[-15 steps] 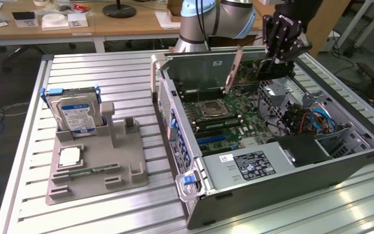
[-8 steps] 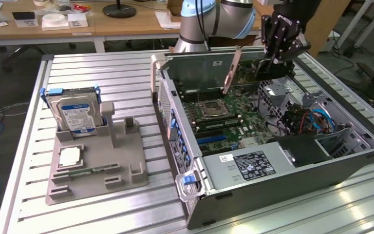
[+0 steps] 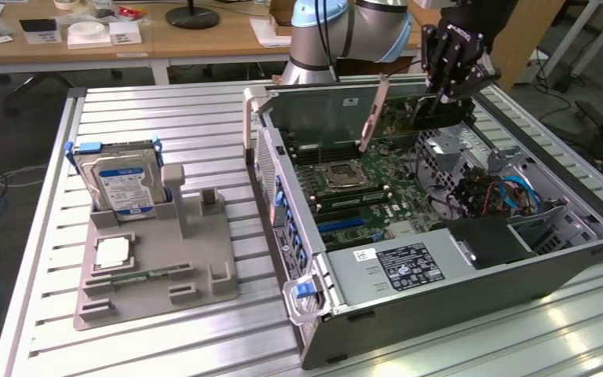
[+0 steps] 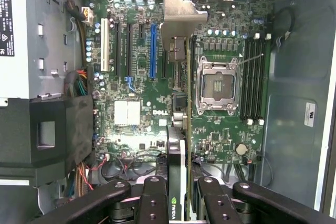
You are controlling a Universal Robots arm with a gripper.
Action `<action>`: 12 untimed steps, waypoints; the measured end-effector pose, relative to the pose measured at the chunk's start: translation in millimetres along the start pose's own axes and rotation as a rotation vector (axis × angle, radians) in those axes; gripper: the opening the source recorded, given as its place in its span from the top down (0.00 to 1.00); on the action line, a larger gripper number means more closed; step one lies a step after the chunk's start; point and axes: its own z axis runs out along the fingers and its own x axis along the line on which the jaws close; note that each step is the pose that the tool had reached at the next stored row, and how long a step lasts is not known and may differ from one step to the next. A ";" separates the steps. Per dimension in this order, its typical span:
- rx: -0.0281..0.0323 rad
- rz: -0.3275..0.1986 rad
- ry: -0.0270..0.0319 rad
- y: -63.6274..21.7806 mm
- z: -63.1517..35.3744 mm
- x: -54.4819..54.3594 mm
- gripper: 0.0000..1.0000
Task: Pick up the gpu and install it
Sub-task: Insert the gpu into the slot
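Note:
The gpu [image 3: 411,110] hangs on edge over the open computer case [image 3: 280,181], its silver end bracket [image 3: 373,118] slanting down toward the motherboard [image 3: 354,184]. My gripper [image 3: 451,93] is shut on the card's far end from above. In the wrist view the gpu [image 4: 177,150] appears edge-on, a thin green board with a black shroud, running between my fingers [image 4: 153,200] out to its bracket [image 4: 177,22]. It hovers above the motherboard [image 4: 131,114], between the blue slot [image 4: 153,51] and the processor socket [image 4: 216,85], apart from the board.
A grey holder [image 3: 155,271] at the exterior view's left carries a hard drive [image 3: 123,184], a processor chip [image 3: 113,251] and a RAM stick [image 3: 144,276]. Inside the case are the power supply [image 3: 401,267], the drive cage [image 3: 454,149] and loose cables [image 3: 490,192].

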 end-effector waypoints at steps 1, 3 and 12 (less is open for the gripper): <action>0.0000 0.000 -0.0001 0.1 0.0 0.7 0.73; 0.0001 0.000 -0.0002 0.3 0.2 1.7 0.73; 0.0000 0.000 0.0000 4.3 7.2 3.3 0.73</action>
